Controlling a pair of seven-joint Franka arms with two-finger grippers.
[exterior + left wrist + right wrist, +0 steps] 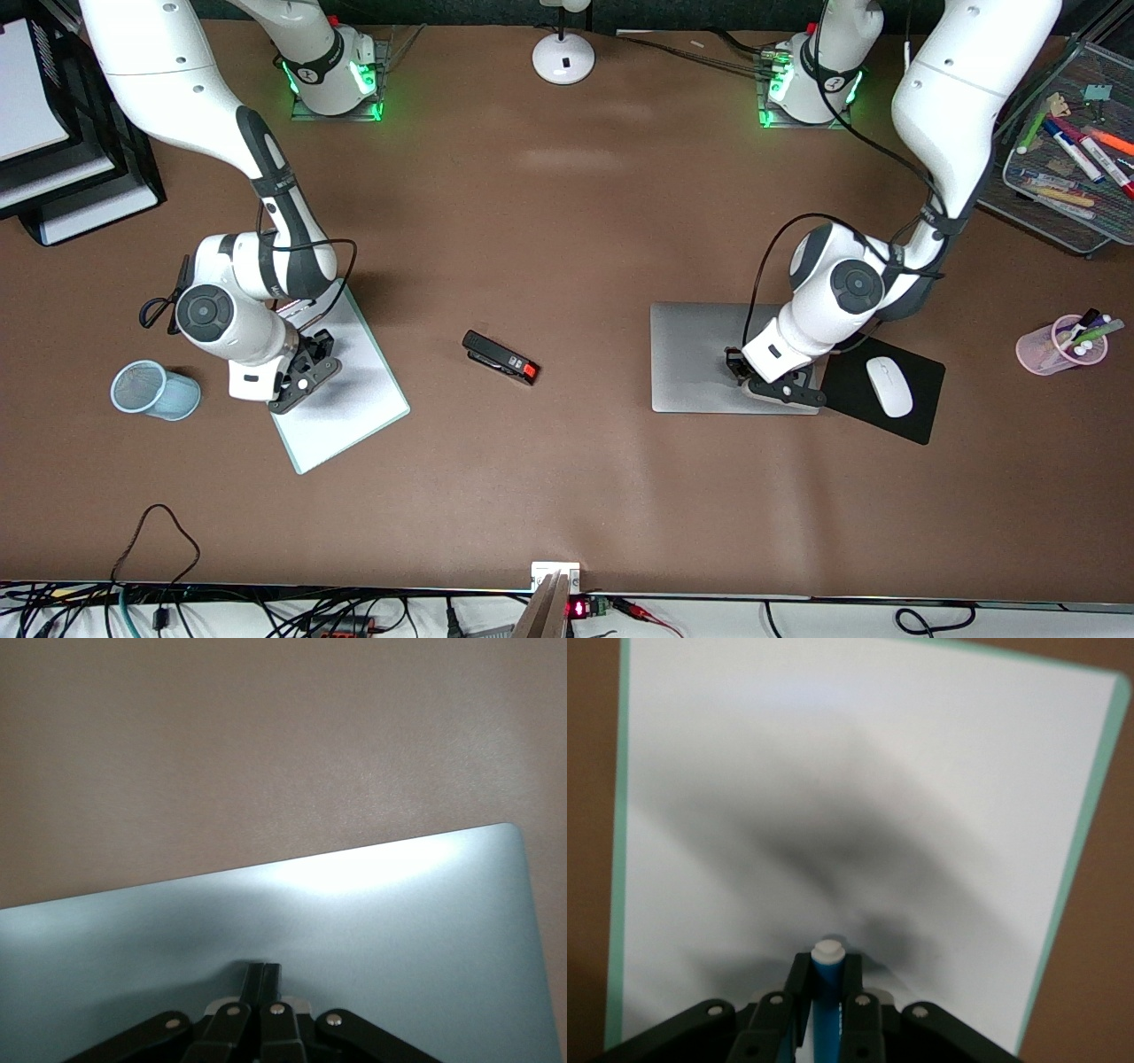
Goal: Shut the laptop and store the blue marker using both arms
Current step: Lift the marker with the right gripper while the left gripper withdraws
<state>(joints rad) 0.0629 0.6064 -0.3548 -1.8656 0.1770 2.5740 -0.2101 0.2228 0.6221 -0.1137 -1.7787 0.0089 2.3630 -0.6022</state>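
From the front, my right gripper (306, 377) sits low over the white board (354, 416) near the right arm's end of the table; my left gripper (780, 385) is just above the closed laptop (695, 359). Through the left wrist view, my fingers (263, 979) are pressed together, just above the lid. Through the right wrist view, my jaws pinch the blue marker (827, 992), its white tip poking out between them over the board.

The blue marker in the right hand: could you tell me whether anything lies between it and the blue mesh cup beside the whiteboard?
Nothing visible does. The right hand grips the blue marker over the whiteboard; only bare table separates the board from the blue mesh cup.
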